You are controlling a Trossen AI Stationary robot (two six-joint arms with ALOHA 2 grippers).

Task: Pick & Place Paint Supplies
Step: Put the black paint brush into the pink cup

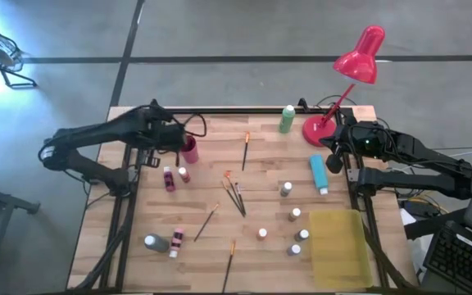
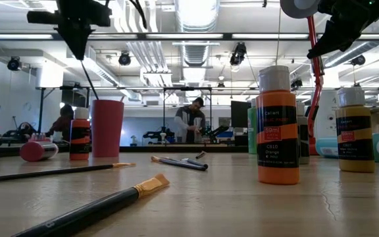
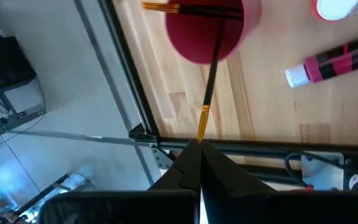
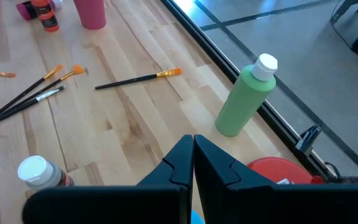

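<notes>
Two arms flank our table (image 1: 138, 274). From above we see bottles and brushes scattered across the wood, the blue bottle (image 1: 318, 174) lying flat and the green bottle (image 1: 287, 119) upright at the far edge. Our left wrist view shows the left gripper (image 3: 199, 144) pinching a brush (image 3: 211, 68) above the red cup (image 3: 207, 28). Our right wrist view shows the right gripper (image 4: 193, 138) pressed together, empty, near the green bottle.

Red cup (image 1: 189, 151), green bottle (image 1: 287, 120), blue bottle (image 1: 318, 174) — yellow tray (image 1: 340, 250), red lamp (image 1: 359, 59).
</notes>
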